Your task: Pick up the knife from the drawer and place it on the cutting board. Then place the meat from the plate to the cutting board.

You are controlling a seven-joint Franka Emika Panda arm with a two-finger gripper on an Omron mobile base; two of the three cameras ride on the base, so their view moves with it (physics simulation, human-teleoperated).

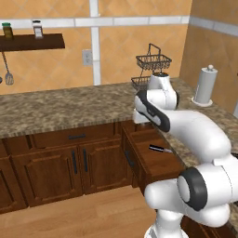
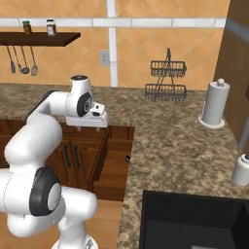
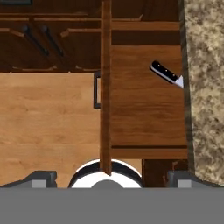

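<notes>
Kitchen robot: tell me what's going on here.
The white robot arm holds its open two-finger gripper above the pulled-out reddish-brown wooden drawer. It grips nothing. A slim black-handled knife lies inside the drawer near the speckled granite counter; in the hand view the blade tip runs under the counter's edge. From how things lie, the pick has not started, and the likely next move is down toward the handle.

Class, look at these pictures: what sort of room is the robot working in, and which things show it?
A kitchen, rendered: a granite counter over wooden cabinets, a sink, a paper towel roll, and an open drawer holding a knife.
</notes>
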